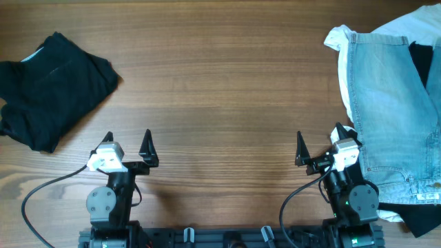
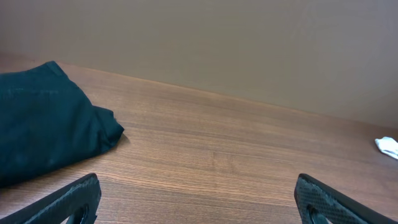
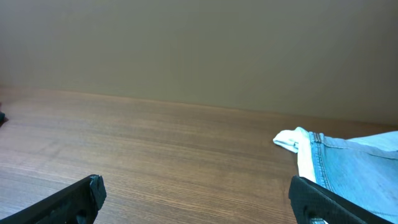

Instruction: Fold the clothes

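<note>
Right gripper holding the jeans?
No, the right gripper is open and empty; the jeans lie beside it.

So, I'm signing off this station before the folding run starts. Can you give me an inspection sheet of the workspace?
Surface: brown wooden table, bare across the middle.
Job's things: crumpled black fabric garment at the left edge; light blue denim garment at the right, spread over a white cloth and a dark cloth.
Clutter: nothing seen.
Grippers: left gripper and right gripper both open, empty, near the front edge, touching no clothing.
Cables: a black cable loops on the table beside the left arm; another black lead runs beside the right arm.
Surroundings: plain grey-beige wall behind the table.
</note>
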Controlling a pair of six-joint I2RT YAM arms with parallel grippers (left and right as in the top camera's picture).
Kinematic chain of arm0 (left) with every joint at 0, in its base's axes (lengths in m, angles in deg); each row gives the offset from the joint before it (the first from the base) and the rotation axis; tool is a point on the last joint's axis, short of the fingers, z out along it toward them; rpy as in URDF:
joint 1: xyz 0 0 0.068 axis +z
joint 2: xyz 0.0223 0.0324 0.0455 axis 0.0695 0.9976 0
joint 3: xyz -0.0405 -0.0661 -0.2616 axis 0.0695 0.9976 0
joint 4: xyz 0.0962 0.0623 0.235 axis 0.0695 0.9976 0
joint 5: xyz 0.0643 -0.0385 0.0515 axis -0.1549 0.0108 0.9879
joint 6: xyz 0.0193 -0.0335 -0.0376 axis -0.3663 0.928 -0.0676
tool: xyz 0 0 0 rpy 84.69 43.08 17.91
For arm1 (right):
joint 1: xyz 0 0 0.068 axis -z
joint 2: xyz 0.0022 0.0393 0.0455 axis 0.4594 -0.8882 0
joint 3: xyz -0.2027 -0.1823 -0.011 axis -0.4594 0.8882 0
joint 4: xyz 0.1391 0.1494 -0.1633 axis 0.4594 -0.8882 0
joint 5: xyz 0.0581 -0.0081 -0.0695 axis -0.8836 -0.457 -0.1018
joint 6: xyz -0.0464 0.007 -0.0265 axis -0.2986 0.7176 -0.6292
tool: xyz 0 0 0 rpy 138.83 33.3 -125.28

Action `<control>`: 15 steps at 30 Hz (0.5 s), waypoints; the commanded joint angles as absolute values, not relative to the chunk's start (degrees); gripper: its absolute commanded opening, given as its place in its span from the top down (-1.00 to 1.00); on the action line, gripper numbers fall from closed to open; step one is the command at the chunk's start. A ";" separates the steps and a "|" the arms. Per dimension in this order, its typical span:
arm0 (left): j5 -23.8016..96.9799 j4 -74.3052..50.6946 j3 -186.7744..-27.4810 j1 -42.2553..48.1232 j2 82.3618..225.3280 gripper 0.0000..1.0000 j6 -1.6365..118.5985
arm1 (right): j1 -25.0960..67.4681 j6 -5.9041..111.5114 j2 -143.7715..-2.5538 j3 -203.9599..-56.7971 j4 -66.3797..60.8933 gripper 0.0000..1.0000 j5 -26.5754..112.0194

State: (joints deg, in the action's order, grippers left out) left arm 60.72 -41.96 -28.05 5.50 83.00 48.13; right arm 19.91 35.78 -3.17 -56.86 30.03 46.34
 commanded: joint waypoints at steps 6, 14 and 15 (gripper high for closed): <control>60.44 -41.94 -27.59 5.72 82.69 -1.00 48.22 | 19.82 33.98 -2.66 -56.82 30.21 -0.99 46.84; 60.19 -41.87 -27.66 5.70 82.76 -1.00 48.46 | 19.84 39.12 -4.15 -58.50 28.35 -0.99 51.41; 59.41 -41.48 -28.09 5.72 83.02 -1.00 48.46 | 19.84 39.10 -5.18 -59.75 27.45 -0.99 52.79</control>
State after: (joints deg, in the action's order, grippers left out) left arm 60.72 -41.98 -28.05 5.50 83.00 48.13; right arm 19.91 37.77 -3.34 -57.02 28.79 47.74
